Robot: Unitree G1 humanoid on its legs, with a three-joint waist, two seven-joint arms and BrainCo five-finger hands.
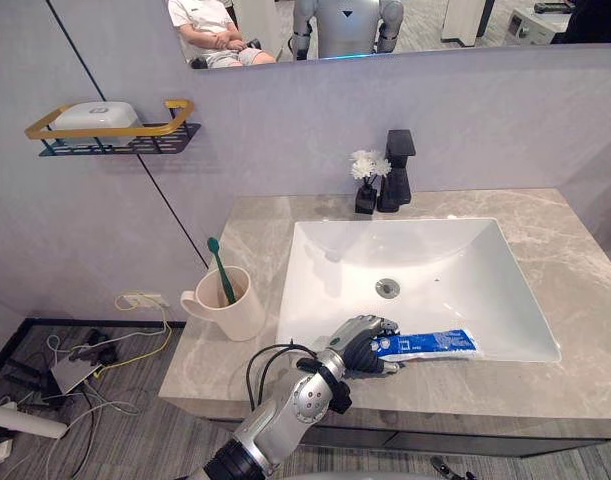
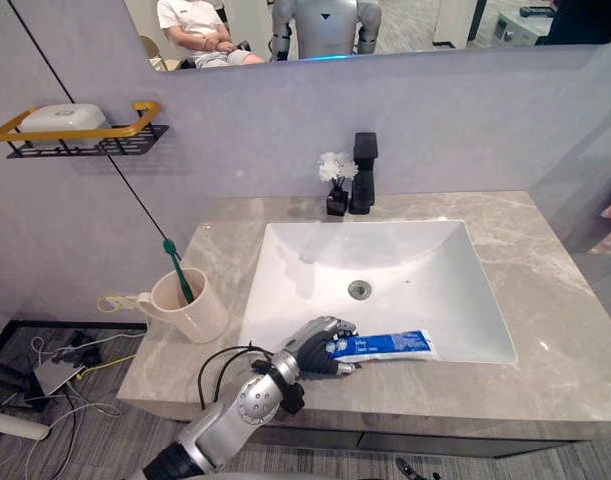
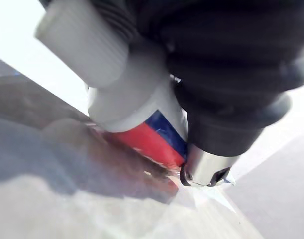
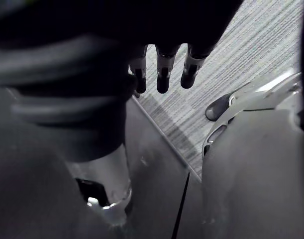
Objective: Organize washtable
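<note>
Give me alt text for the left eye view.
The robot's left hand grips a blue toothpaste tube on the front rim of a white sink; a cream mug holding a green toothbrush stands left of it.

- One toothpaste tube (image 1: 430, 344), at the front edge of the washtable (image 1: 575, 300).
- One mug (image 1: 230, 305), near the left edge.
- One green toothbrush (image 1: 220, 268), standing in the mug.
- One black tap (image 1: 397, 170) and one vase of white flowers (image 1: 366, 180), at the back edge.
- One white basin (image 1: 335, 250).
- One wall shelf (image 1: 110, 132), carrying one white soap box (image 1: 95, 115).
</note>
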